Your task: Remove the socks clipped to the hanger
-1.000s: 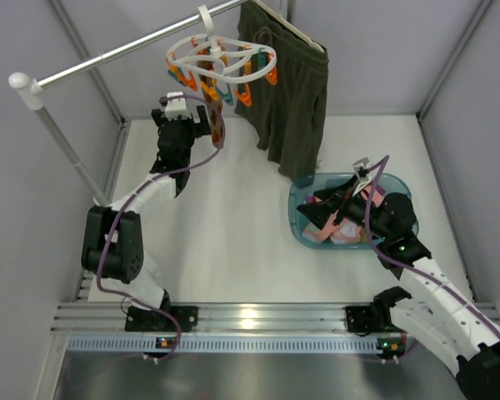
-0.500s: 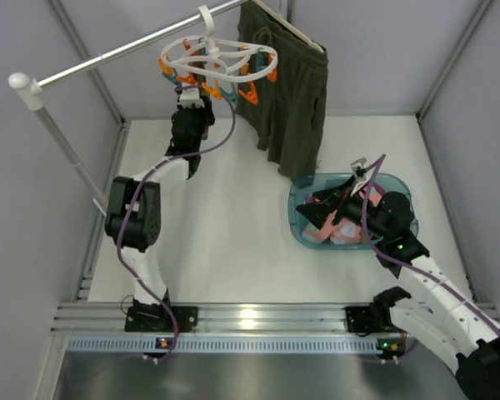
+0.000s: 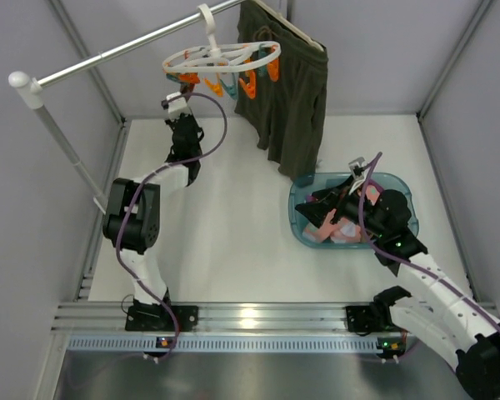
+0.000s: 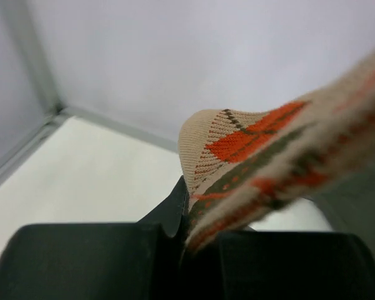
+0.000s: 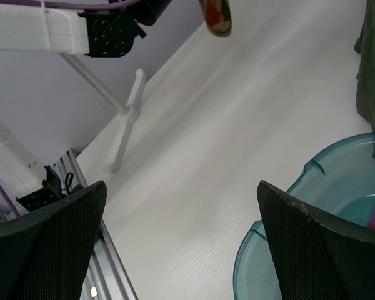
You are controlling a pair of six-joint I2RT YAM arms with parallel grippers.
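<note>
L gripper (image 4: 184, 232) jaws clenched on the tan-orange diamond sock (image 4: 256, 156), which runs up and away from betw. the jaws toward the white peg hanger (image 3: 221, 60) just above them; R gripper (image 5: 182, 247) jaws released, wide apart, w/ the teal tub (image 5: 272, 250) directly beneath them.

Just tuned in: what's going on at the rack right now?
The left hand is shut on a beige sock with orange diamonds, right under the white ring hanger on the rail. From these views I can't tell whether a peg holds it. The right hand hangs open over the teal basin, where pink socks lie. Olive shorts hang beside the hanger.
</note>
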